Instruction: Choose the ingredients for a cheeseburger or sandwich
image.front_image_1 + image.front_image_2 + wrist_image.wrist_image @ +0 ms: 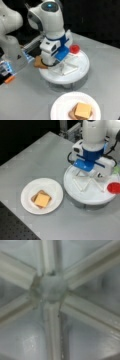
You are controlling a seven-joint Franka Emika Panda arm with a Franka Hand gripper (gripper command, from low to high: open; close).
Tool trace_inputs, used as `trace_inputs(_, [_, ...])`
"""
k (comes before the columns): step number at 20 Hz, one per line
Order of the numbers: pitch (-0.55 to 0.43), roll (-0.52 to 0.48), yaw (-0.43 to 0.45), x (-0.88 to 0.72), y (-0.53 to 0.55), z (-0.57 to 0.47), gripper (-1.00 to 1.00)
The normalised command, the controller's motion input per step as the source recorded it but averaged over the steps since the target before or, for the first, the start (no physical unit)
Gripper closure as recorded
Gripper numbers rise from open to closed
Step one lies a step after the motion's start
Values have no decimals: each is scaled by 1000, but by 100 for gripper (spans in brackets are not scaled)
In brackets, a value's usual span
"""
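Grey table (25, 100) carries a white round divided tray (80, 72) and, nearer, a white plate (27, 205). The gripper (50, 62) hangs low over the tray's far left part; whether its fingers are spread or pressed together, I cannot tell. On the plate lies a toast square (35, 198) with the cheese square (42, 200) on top. A red disc (74, 49) sits at the tray's rim, another toast square (38, 62) at its left edge.

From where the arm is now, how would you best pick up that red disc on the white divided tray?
Probably from straight above, pinching across the red disc at its rim. It lies flat near the outer edge of the divided tray, so its top and edge are open, while the ribs crowd the inward side. The hand is visible under the arm's wrist.
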Motion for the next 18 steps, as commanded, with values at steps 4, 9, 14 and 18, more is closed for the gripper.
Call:
trace_inputs(4, [-213, 80, 51, -201, 97, -156, -100])
trace_inputs(9, [-218, 91, 40, -150, 32, -163, -100])
trace_inputs(14, [-201, 99, 37, -134, 10, -165, -100])
trace_inputs(18, [-185, 102, 40, -152, 13, -163, -100])
